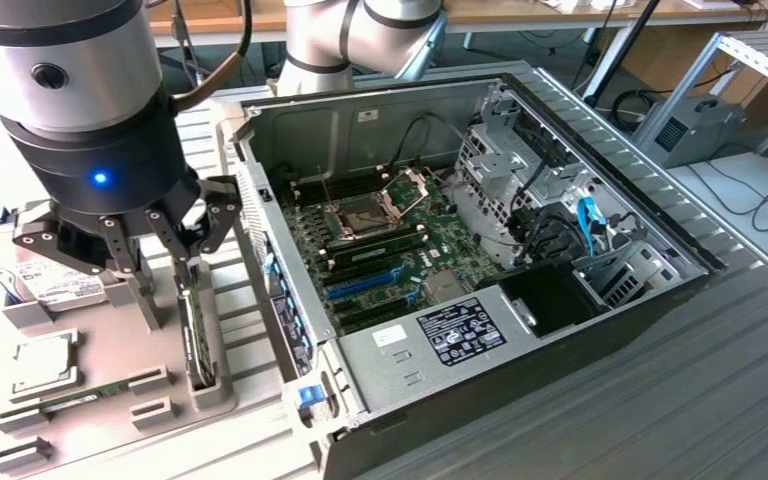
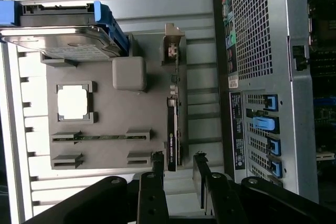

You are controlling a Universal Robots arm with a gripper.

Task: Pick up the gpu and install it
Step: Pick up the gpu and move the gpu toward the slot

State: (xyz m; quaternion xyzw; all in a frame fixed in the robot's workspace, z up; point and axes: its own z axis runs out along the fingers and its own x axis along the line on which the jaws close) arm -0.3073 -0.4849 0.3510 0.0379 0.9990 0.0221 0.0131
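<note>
One gripper (image 1: 155,265), jaws part open, nothing pinched, hangs over flat grey plastic parts holder (image 2: 105,114) at ext view's left. L→R in ext view: silver hard drive w/ white label (image 1: 53,285), slim black gpu card (image 1: 195,335) stood on edge in a holder slot, then open black-and-silver PC case (image 1: 651,215). Gpu sits just below jaws, not touching. Wrist view: gpu long axis runs crosswise to jaw closing dir, broad faces toward the fingers (image 2: 157,169). Card line falls between them, imo slightly off-centre.
</note>
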